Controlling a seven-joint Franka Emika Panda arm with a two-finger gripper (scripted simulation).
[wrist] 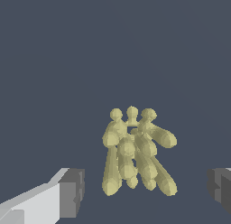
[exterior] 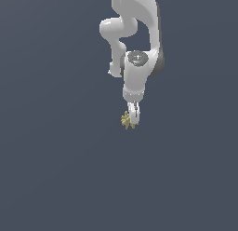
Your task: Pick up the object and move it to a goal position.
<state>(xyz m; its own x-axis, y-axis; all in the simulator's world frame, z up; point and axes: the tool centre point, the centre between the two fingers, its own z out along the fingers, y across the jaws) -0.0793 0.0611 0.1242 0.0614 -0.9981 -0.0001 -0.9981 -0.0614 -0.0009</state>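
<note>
The object (wrist: 135, 151) is a small dull yellow-olive cluster of knobbly spikes on the flat grey ground. In the wrist view it lies between my two fingertips, with a wide gap on each side and neither grey pad (wrist: 72, 191) touching it. My gripper (wrist: 146, 189) is open. In the exterior view the white arm hangs down from the top, and the gripper (exterior: 133, 117) partly covers the object (exterior: 125, 120), which peeks out on the exterior view's left of the fingers.
A plain dark grey-blue ground (exterior: 56, 169) fills both views. No other object, container or edge shows. No goal marker is visible.
</note>
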